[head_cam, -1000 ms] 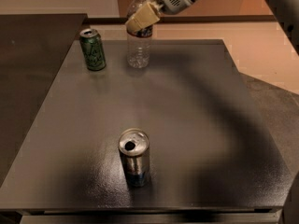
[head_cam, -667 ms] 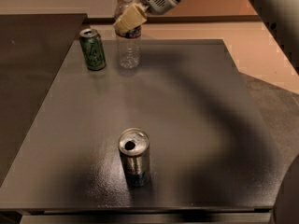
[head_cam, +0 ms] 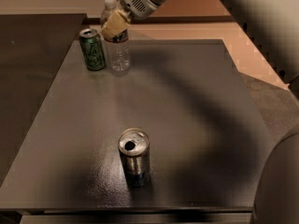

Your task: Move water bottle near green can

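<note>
The water bottle (head_cam: 117, 50), clear with a white cap and a dark label band, stands upright at the far left of the dark table (head_cam: 187, 115). The green can (head_cam: 92, 49) stands just to its left, a small gap apart. My gripper (head_cam: 114, 26) reaches in from the upper right and is shut on the bottle's upper body, its pale fingers (head_cam: 111, 28) across the label band.
A silver can with a blue base (head_cam: 134, 156) stands near the table's front, its open top facing up. The robot's arm (head_cam: 261, 27) spans the upper right. A darker surface (head_cam: 23, 69) lies left of the table.
My gripper has slid the water bottle leftward across the far edge of the table, closing most of the gap to the green can. Both cans stayed put.
</note>
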You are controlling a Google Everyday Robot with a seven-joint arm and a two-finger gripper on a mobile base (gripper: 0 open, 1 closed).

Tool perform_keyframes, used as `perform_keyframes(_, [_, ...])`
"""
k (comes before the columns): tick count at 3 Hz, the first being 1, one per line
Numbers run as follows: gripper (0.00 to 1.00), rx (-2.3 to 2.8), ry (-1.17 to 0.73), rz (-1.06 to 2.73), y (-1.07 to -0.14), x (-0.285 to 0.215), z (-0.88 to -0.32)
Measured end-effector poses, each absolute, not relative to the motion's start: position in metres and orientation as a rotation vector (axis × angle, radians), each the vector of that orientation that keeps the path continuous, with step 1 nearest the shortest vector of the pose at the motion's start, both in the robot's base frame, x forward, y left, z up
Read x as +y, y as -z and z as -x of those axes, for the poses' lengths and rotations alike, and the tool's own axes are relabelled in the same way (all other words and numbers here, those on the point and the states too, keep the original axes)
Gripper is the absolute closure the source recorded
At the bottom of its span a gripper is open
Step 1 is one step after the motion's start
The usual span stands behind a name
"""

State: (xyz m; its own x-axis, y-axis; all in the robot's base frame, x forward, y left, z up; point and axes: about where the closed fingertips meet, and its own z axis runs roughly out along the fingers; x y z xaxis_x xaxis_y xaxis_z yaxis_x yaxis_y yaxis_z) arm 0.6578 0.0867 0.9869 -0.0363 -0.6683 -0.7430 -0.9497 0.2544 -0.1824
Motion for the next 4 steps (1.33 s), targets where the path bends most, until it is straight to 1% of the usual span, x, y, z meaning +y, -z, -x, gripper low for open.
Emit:
perform_keyframes(1, [1.00,1.794,-0.467,1.506,-0.974,0.095,-0.661])
perform_keyframes(2, [0.82,1.806,-0.471,1.519,-0.964,0.103,-0.664])
perform_keyframes(4, [0.35,1.825,-0.486,1.519,-0.951,0.110,-0.665])
